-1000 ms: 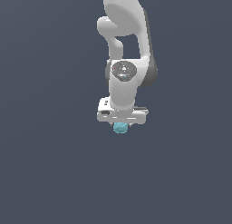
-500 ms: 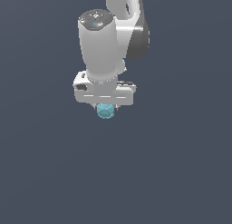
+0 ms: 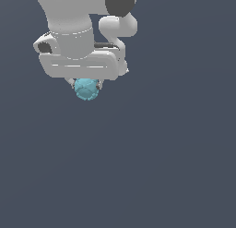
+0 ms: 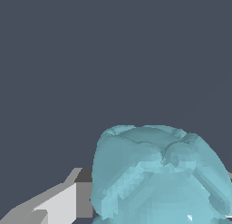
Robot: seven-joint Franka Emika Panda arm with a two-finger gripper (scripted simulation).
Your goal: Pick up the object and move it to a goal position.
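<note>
The object (image 3: 87, 89) is a small light-teal faceted lump. It sits between the short fingers under my white gripper (image 3: 86, 86) in the upper left of the exterior view, lifted off the dark grey floor. The gripper is shut on it. The fingers' light grey parts and dark tips show beside it. In the wrist view the object (image 4: 158, 173) fills the near field, with one white and grey finger (image 4: 68, 198) pressed against its side; the other finger is hidden.
The white arm (image 3: 78, 19) rises out of the exterior view's top edge above the gripper. The plain dark grey floor (image 3: 161, 167) spreads all around, with nothing else on it.
The arm with the object in its grip has moved towards the camera and to the exterior view's left and upward. It now looks much larger. The grip stays shut.
</note>
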